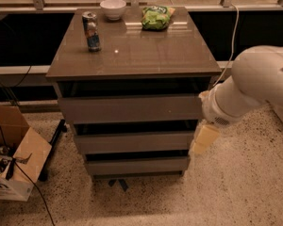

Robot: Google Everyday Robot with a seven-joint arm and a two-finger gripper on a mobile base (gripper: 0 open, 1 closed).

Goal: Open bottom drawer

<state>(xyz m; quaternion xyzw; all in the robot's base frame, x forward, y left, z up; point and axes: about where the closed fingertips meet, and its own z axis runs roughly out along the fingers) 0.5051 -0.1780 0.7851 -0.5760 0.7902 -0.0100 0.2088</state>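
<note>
The bottom drawer is the lowest of three taupe-grey fronts on the cabinet. Its flat front sits flush under the middle drawer and the top drawer; its inside is hidden. My gripper hangs from the white arm at the cabinet's right front corner. It is level with the middle drawer's right end and a little above the bottom drawer's right end.
On the cabinet top stand a can, a white bowl and a green chip bag. An open cardboard box with cables lies on the floor at the left. A white cable hangs behind the cabinet's right side.
</note>
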